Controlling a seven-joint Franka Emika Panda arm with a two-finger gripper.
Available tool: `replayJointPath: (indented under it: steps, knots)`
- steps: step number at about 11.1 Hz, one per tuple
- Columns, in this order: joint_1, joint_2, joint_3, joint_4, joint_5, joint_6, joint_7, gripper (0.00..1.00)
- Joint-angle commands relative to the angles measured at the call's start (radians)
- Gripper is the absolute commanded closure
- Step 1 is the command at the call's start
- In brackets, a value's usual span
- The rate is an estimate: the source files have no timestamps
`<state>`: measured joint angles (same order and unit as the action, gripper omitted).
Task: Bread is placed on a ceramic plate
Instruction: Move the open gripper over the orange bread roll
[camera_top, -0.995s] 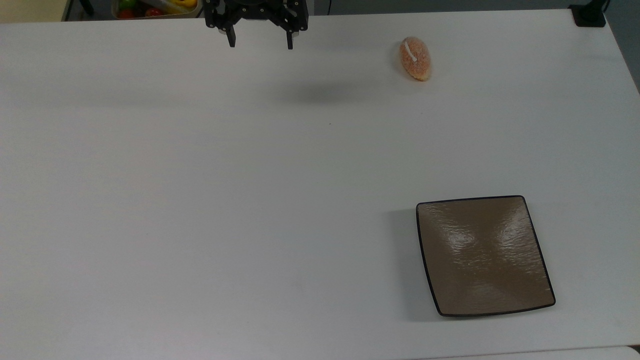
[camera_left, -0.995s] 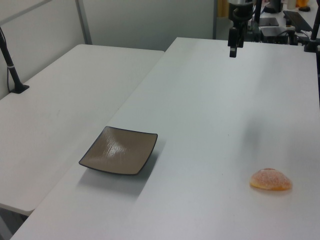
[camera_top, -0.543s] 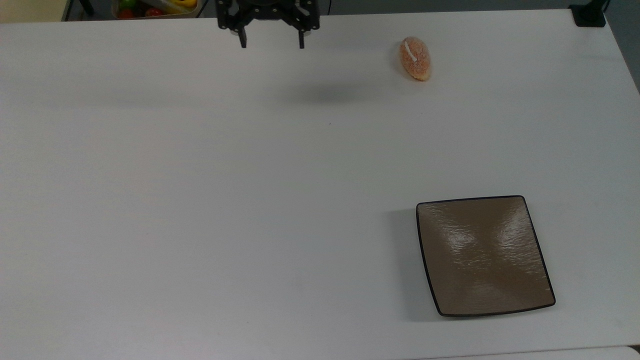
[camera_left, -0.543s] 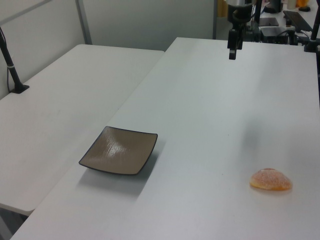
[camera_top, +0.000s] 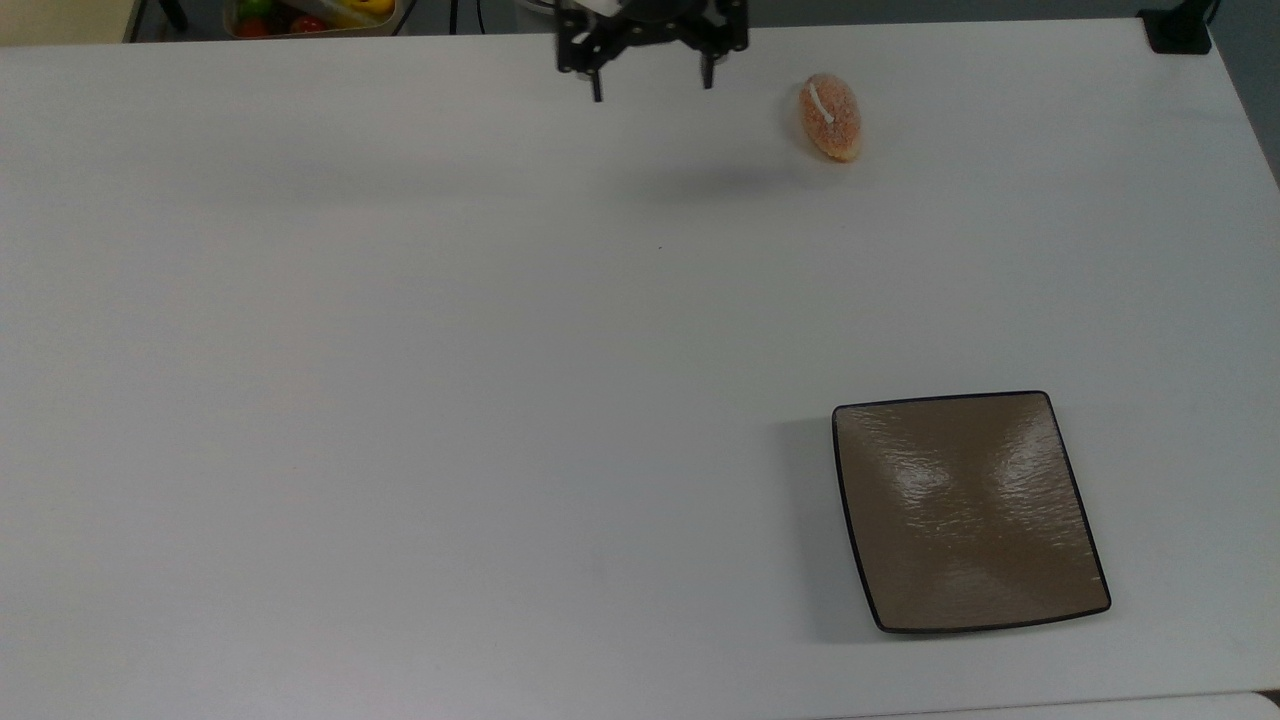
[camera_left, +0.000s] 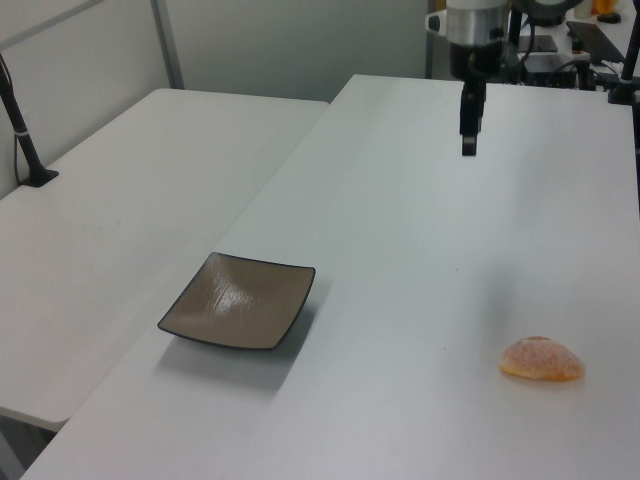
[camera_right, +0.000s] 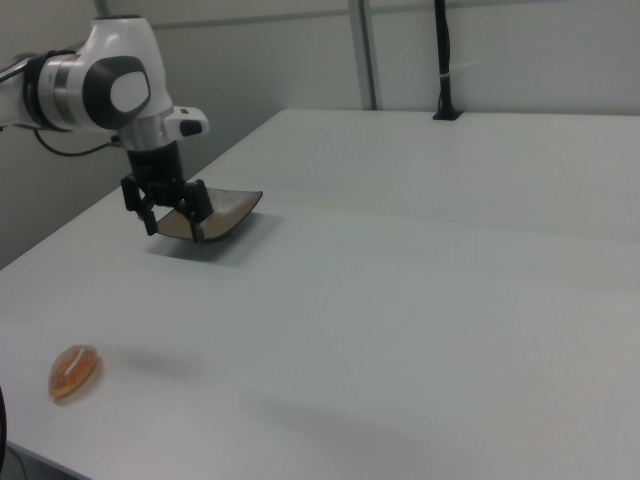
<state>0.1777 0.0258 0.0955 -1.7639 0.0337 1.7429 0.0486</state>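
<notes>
The bread (camera_top: 831, 116) is a small orange-golden speckled bun lying on the white table near the far edge in the top view, also low at the left view's right (camera_left: 541, 359) and at the right view's lower left (camera_right: 73, 370). The ceramic plate (camera_top: 968, 510) is square, glossy brown with a black rim, bare, at the top view's lower right; its brown face (camera_left: 240, 300) also shows in the left view, and in the right view its edge (camera_right: 238, 208) peeks from behind the fingers. My gripper (camera_top: 652, 88) hangs open above the table, left of the bread in the top view, holding nothing (camera_left: 469, 146) (camera_right: 175, 227).
A bin of colourful fruit (camera_top: 310, 15) sits beyond the table's far edge at the top view's upper left. A black clamp post (camera_top: 1178, 28) stands at the table's far right corner. A second white table (camera_left: 110, 210) adjoins at the left view's left.
My gripper has moved rightward in the top view, toward the bread, and its shadow followed. It stays open. Bread and plate have not moved.
</notes>
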Motion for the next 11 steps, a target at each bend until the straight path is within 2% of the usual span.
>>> replayJointPath:
  steps: [1, 3, 8, 11]
  knots:
    - [0.006, -0.026, 0.046, -0.078, 0.048, 0.05, 0.002, 0.0]
    - [0.003, -0.015, 0.082, -0.084, 0.051, 0.07, 0.027, 0.0]
    - [0.005, -0.017, 0.105, -0.118, 0.051, 0.106, 0.04, 0.0]
    - [0.012, -0.011, 0.144, -0.186, 0.051, 0.16, 0.042, 0.0]
